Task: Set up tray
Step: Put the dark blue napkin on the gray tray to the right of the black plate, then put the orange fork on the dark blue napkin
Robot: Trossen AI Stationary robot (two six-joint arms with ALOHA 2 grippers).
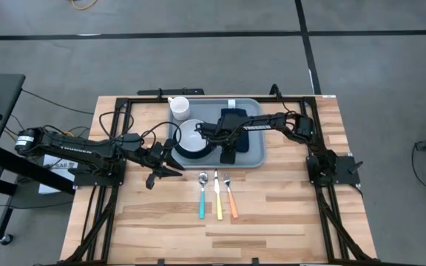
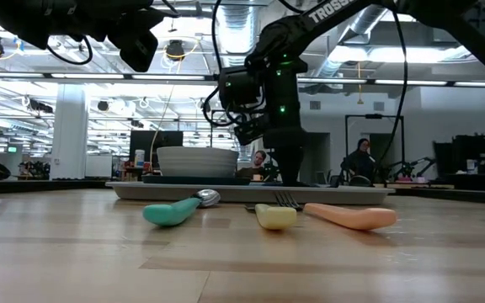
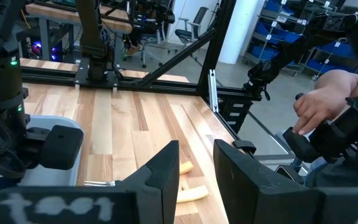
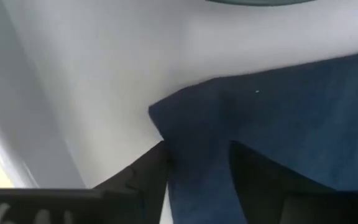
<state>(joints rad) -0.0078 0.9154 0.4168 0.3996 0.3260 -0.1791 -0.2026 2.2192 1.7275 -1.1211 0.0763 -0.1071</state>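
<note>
The light grey-blue tray lies at the table's far middle. On it are a white bowl on a dark round plate and a dark navy napkin lying flat. My right gripper points down over the napkin's near left corner. Its fingers stand open with a strip of cloth between them. My left gripper hovers level, left of the tray and close to its near left corner, open and holding nothing. My right gripper comes from above, pointing down, with its fingers on either side of the napkin's edge strip near the corner. I cannot tell whether they touch the cloth. The napkin lies flat on the tray.
A white cup stands at the tray's far left corner. A teal-handled spoon, a yellow-handled utensil and an orange-handled fork lie side by side on the wood just in front of the tray. A person's hand shows beyond the table.
</note>
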